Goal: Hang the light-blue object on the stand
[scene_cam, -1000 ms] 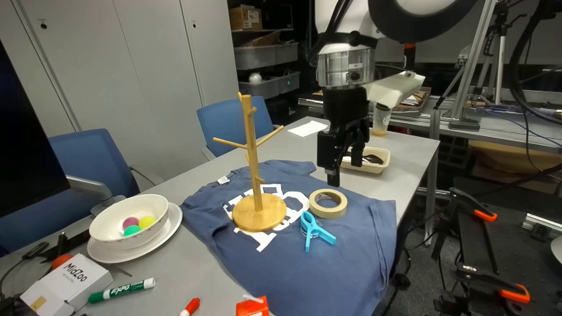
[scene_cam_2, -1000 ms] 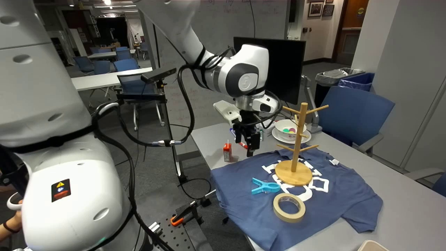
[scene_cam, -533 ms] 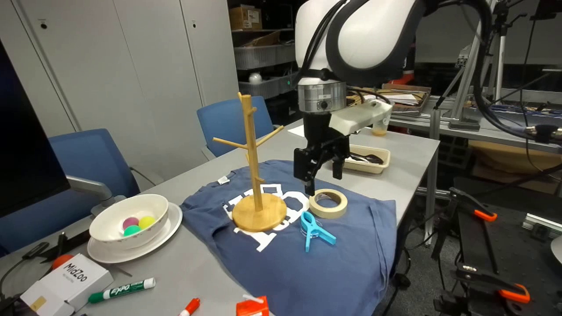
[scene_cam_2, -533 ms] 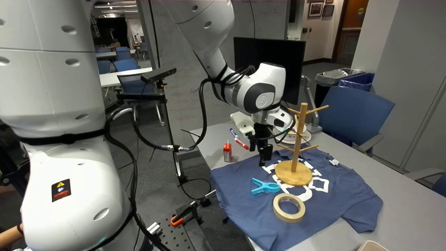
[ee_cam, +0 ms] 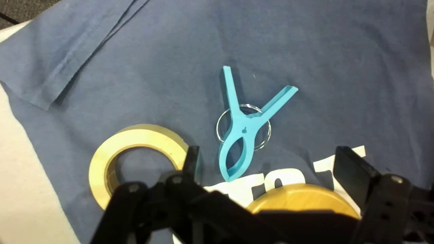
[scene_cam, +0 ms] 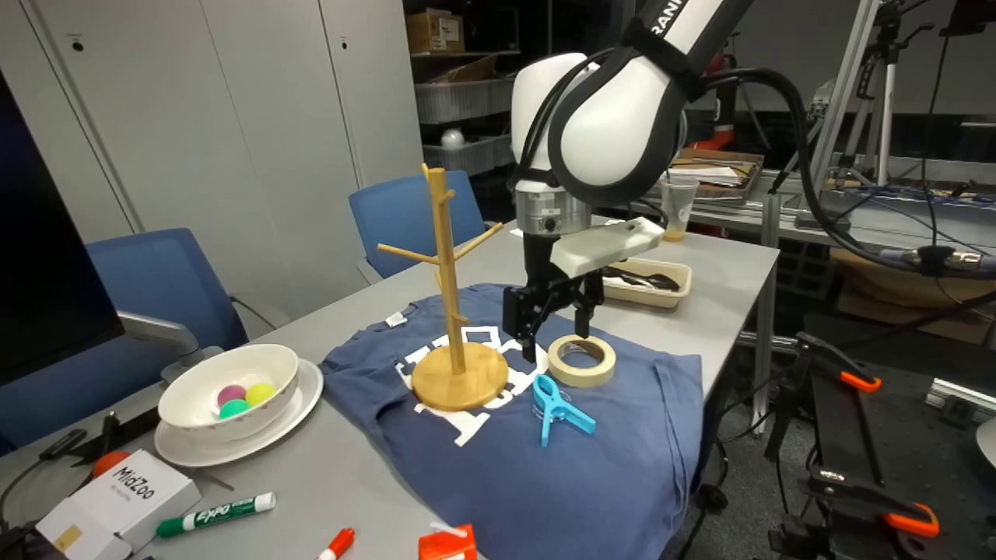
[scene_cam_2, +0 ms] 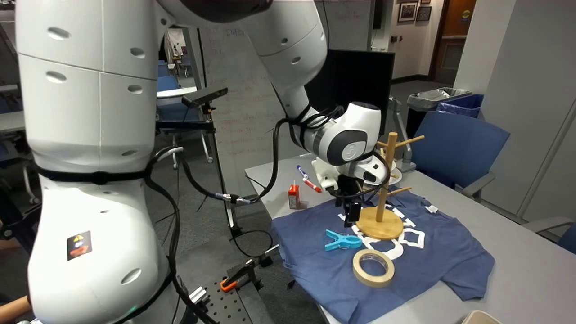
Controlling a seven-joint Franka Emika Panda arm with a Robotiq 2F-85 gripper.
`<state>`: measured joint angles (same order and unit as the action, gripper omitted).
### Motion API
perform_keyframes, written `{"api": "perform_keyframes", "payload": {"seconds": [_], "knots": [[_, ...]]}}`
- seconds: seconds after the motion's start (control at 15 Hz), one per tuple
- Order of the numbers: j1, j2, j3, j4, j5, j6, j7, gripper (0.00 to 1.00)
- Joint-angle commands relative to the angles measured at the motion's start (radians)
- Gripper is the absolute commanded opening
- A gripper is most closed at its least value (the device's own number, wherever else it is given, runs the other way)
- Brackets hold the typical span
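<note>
The light-blue object (scene_cam: 552, 406) is a cyan plastic clip with two splayed legs, an oval loop and a metal ring round its middle. It lies flat on the navy T-shirt, and also shows in an exterior view (scene_cam_2: 343, 241) and the wrist view (ee_cam: 244, 127). The wooden stand (scene_cam: 449, 292) is upright beside it, its pegs bare; it also shows in an exterior view (scene_cam_2: 386, 184), and part of its base is in the wrist view (ee_cam: 301, 196). My gripper (scene_cam: 555, 342) is open and empty above the shirt, between clip and stand; its fingers are wide apart in the wrist view (ee_cam: 268, 152).
A masking tape ring (scene_cam: 580, 379) lies beside the clip, also in the wrist view (ee_cam: 101, 166). The T-shirt (scene_cam: 615, 490) covers the table's middle. A bowl (scene_cam: 187, 412) on a plate, a tan tray (scene_cam: 646, 297), markers and a red box (scene_cam_2: 293, 198) stand around.
My open gripper has come down and moved over the shirt toward the clip and the stand. The clip, stand and tape ring have not moved.
</note>
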<state>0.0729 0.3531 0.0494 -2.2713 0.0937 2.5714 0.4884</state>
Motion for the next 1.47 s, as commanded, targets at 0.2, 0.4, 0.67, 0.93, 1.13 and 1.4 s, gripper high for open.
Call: {"api": "perform_keyframes", "payload": {"seconds": [0.2,0.4,0.67,0.93,1.13,1.4], "knots": [[0.032,0.115,-0.021,0.067,0.056,0.033,0.007,1.00],[0.027,0.150,-0.011,0.085,0.091,0.032,-0.008,1.00],[0.032,0.208,-0.017,0.118,0.106,0.009,-0.008,1.00],[0.036,0.191,-0.025,0.089,0.099,0.007,-0.012,1.00],[0.036,0.188,-0.025,0.089,0.098,0.007,-0.011,1.00],[0.038,0.215,-0.034,0.102,0.100,0.032,-0.003,1.00]]}}
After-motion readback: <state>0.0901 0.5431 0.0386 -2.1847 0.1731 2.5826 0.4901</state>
